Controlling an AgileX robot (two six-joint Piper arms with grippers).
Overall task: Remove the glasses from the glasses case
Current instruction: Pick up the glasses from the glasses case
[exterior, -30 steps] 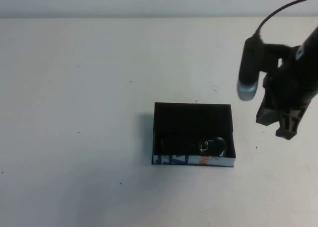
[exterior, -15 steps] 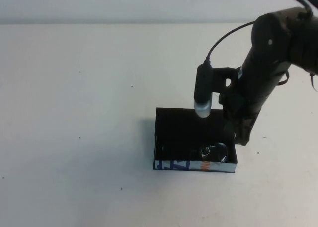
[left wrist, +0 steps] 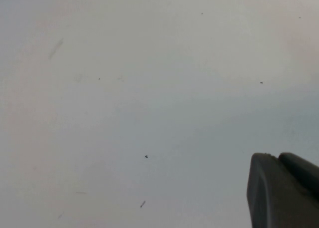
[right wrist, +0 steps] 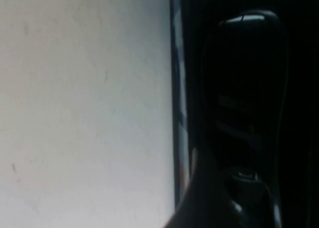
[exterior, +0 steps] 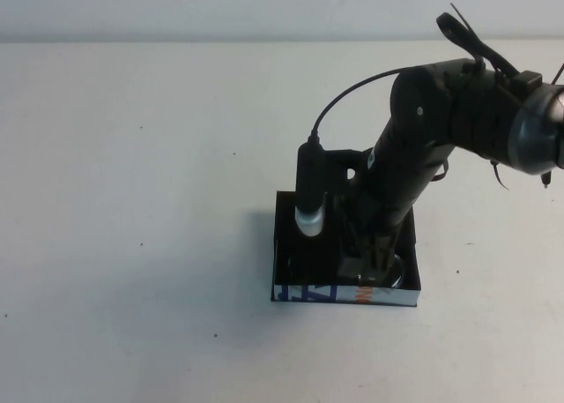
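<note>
The glasses case (exterior: 287, 244) is a black open box in the middle of the table, its white side with blue and orange letters (exterior: 308, 292) facing me. The glasses (exterior: 396, 274) lie along its near part, across both left and right; only a glinting lens shows beside the arm. My right gripper (exterior: 374, 264) reaches down into the case, right over the glasses. In the right wrist view the dark glasses frame (right wrist: 244, 73) lies inside the case, by its white side (right wrist: 177, 88). My left gripper (left wrist: 277, 156) is shut and empty over bare table, out of the high view.
The white table (exterior: 132, 200) stretches out on all sides of the case, with only small dark specks on it. The right arm's wrist camera (exterior: 309, 200) hangs over the case's left half.
My right arm has swung in from the right of the case and gone down into it, over the glasses. The case has not moved.
</note>
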